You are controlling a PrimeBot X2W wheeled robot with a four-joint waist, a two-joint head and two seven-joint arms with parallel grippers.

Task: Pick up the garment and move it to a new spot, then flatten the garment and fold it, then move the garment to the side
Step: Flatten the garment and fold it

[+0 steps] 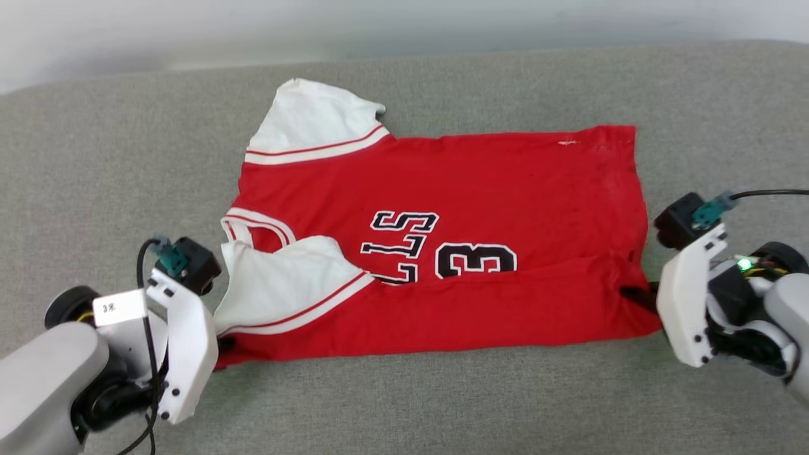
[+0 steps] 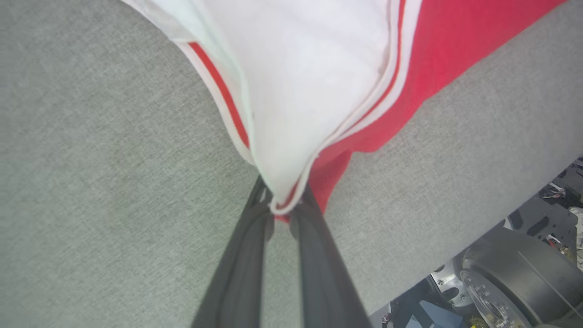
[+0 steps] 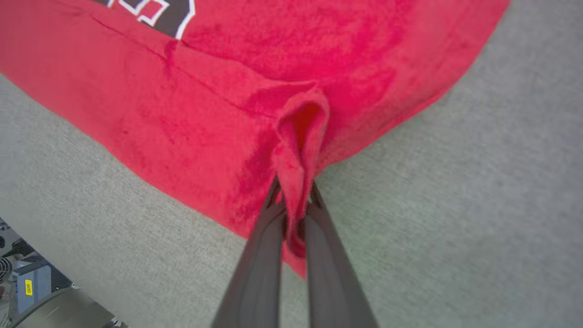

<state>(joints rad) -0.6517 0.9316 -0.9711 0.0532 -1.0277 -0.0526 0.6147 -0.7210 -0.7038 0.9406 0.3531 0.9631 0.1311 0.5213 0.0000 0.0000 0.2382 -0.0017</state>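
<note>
The garment (image 1: 480, 189) is a red jersey with white sleeves and black numbers, spread on the grey surface, its near edge folded up over the lettering. My left gripper (image 1: 222, 344) is at its near left corner; in the left wrist view the two dark fingers (image 2: 246, 228) are shut on the white sleeve and red hem (image 2: 291, 114). My right gripper (image 1: 635, 296) is at the near right corner. In the right wrist view the jaws of my right gripper (image 3: 295, 214) pinch a raised fold of red cloth (image 3: 298, 136).
The grey fabric-covered surface (image 1: 404, 404) runs wide on all sides of the garment. A pale wall lies beyond its far edge (image 1: 404, 25). The robot's base (image 2: 510, 282) shows past the surface edge in the left wrist view.
</note>
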